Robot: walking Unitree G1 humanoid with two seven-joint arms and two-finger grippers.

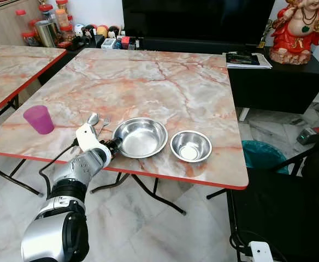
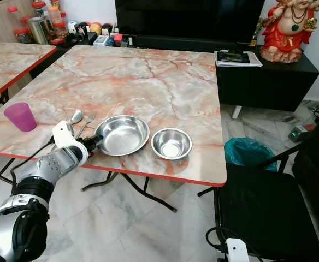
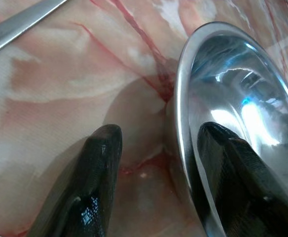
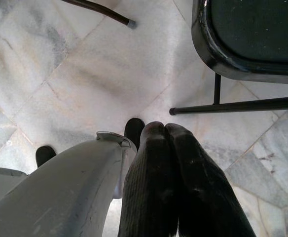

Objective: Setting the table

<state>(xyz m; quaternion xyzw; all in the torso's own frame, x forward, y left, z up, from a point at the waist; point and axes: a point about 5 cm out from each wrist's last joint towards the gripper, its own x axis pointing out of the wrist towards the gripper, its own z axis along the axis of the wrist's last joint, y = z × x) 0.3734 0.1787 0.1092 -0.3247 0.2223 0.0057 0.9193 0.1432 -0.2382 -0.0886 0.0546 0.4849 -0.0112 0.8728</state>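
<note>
Two steel bowls on the marble-patterned table [image 1: 165, 82], red-edged, near its front edge. Large bowl [image 1: 141, 137]: upright, shiny, toward the robot's left. Small bowl [image 1: 190, 146]: upright, just beside the large one on its right, not touching it.

Spoon [image 1: 92, 119] and fork [image 1: 103, 124]: lying side by side on the table, just left of the large bowl, handles toward the front edge.

Purple cup [image 1: 39, 119]: upright, further left, well apart from the cutlery.

Left pincer [image 3: 156, 143]: at the near left rim of the large bowl, fingers parted and straddling the rim. One finger [image 3: 97, 187] is outside, over the table surface; the other sits inside the bowl against its wall. Whether the rim is pinched tight cannot be told; a gap shows between the outer finger and the bowl's wall. Silver left arm reaches up from below the table edge.

Right pincer [image 4: 166, 129]: hanging low over the pale tiled floor [image 4: 60, 74], its two fingers pressed together, holding nothing. Black chair [image 4: 252, 39] beside it, its seat edge and legs visible.

Background items: second table [image 1: 6, 71] of the same pattern at far left; black cabinet [image 1: 279, 76] at right bearing a red figurine [image 1: 299, 27] and a stack of papers [image 1: 247, 59]; dark television [image 1: 198, 22] behind the table; jars and small objects along the far left wall; teal bin [image 1: 260, 155] on the floor under the table's right corner.
</note>
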